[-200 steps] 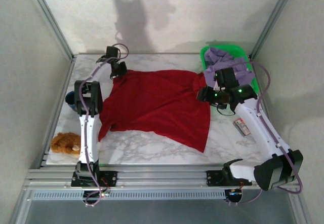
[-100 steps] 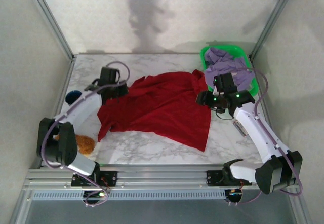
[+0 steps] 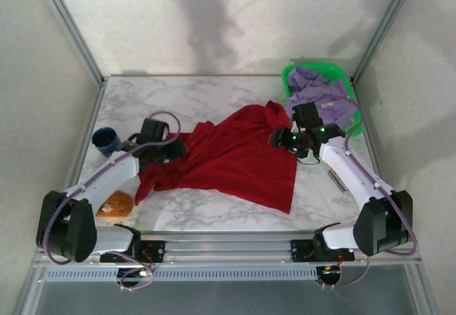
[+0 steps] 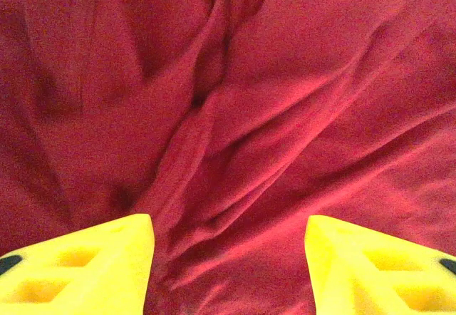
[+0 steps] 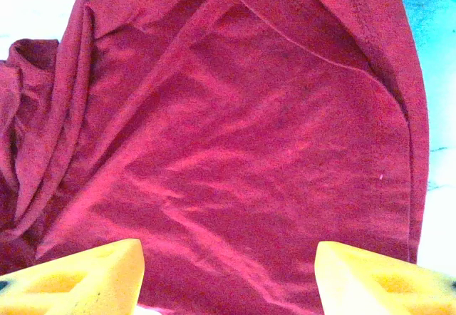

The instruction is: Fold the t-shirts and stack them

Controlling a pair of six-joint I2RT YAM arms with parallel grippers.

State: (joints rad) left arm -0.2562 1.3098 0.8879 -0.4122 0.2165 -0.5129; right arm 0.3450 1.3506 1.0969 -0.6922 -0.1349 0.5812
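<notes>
The deep red t-shirt lies across the middle of the table, its left side bunched into folds and its right side spread flat. My left gripper sits at that bunched left edge. In the left wrist view it is open, and creased red cloth lies under the gap, not pinched. My right gripper hovers over the shirt's upper right part. In the right wrist view it is open above smooth red cloth. The lavender t-shirt is heaped in the green basket.
A dark blue cup stands near the left edge. A fuzzy orange-brown lump lies at the front left beside my left arm. A small flat packet lies under my right arm. Bare marble shows behind the shirt.
My left arm swung from the back left toward the front, dragging the red shirt's left side inward into a bunch, then opened and let go. My right gripper shifted slightly left.
</notes>
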